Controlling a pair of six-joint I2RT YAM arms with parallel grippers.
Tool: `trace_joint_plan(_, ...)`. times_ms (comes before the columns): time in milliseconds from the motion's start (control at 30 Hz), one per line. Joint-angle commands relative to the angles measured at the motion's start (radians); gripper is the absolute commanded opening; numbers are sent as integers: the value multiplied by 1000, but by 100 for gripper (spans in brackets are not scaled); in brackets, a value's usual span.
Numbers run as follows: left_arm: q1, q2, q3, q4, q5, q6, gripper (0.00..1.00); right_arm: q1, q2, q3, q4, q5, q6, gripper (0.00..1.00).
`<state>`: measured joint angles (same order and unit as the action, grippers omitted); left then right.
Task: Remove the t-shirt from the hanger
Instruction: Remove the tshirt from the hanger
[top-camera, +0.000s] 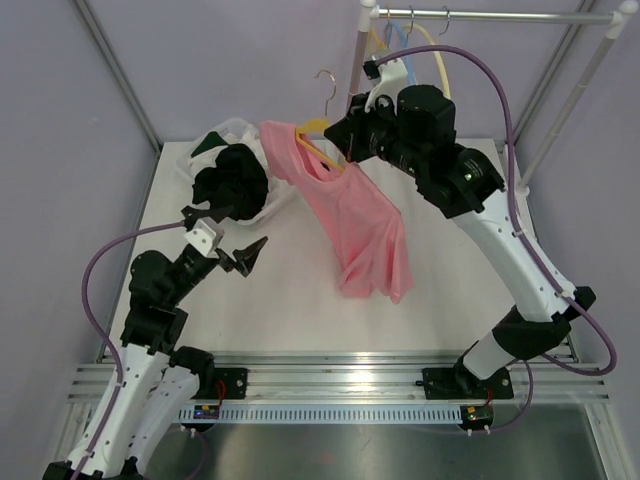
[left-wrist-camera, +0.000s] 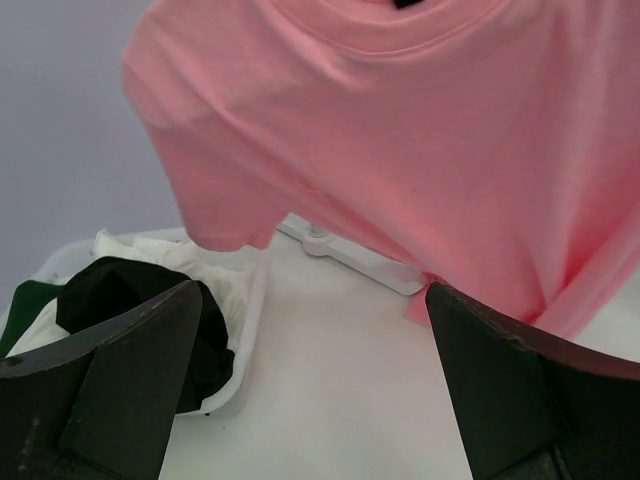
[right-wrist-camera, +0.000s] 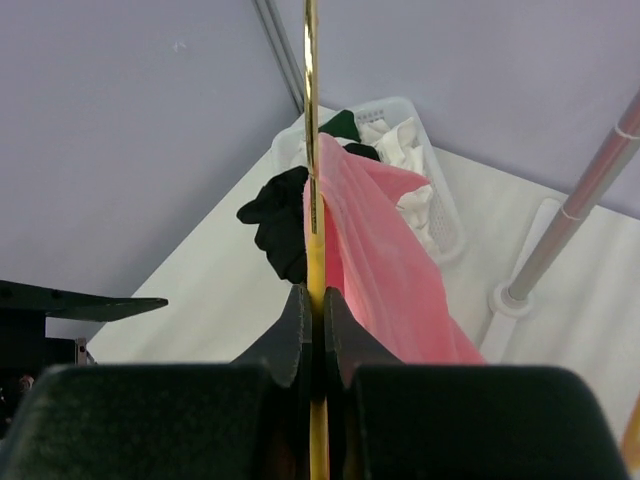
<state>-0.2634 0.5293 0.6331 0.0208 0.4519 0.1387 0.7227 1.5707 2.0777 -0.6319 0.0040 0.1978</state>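
From the top camera, the right claw (top-camera: 345, 138) is pressed tight on the thin yellow hanger (top-camera: 312, 128). It holds the hanger up in the air, near 12 o'clock. The soft pink t-shirt (top-camera: 365, 230) hangs on that hanger and droops toward the middle of the white bench (top-camera: 300, 310). I cannot tell if its bottom edge touches the bench. The left claw (top-camera: 228, 240) is at 9 o'clock from the t-shirt, spread wide, with nothing in it. A white plastic basket (top-camera: 240, 130) full of black and white clothes sits at 10 o'clock.

From the left wrist camera, the left claw (left-wrist-camera: 320, 400) has its two dark fingers far apart. The t-shirt (left-wrist-camera: 400, 150) fills the view from 12 to 3 o'clock and is not between the fingers. The basket (left-wrist-camera: 252, 300) is at 8 o'clock.

From the right wrist camera, the right claw (right-wrist-camera: 316, 300) pinches the hanger (right-wrist-camera: 311, 150), which runs straight up to 12 o'clock. The t-shirt (right-wrist-camera: 385, 270) drapes just beside it, toward 1 o'clock.

I think the robot is getting ready to pull. The t-shirt is on the hanger, not off yet. Next, the left claw needs to go to the cloth, pinch a sleeve or the bottom edge, and tug it down and away. The right claw must hold the hanger firm. A small pinch of cloth could slip out.
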Motion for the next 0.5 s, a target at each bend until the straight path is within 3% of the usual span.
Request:
trace_joint_plan(0, -4, -15, -18, 56, 94, 47, 99, 53, 34, 3, 106, 51, -34, 0)
trace_joint_plan(100, -4, 21, -4, 64, 33, 19, 99, 112, -7, -111, 170, 89, -90, 0)
trace_joint_plan(300, -4, 151, 88, 7, -139, -74, 99, 158, -179, -538, 518, 70, -152, 0)
trace_joint_plan(467, -4, 239, 114, -10, -111, -74, 99, 167, -230, -671, 620, 100, -164, 0)
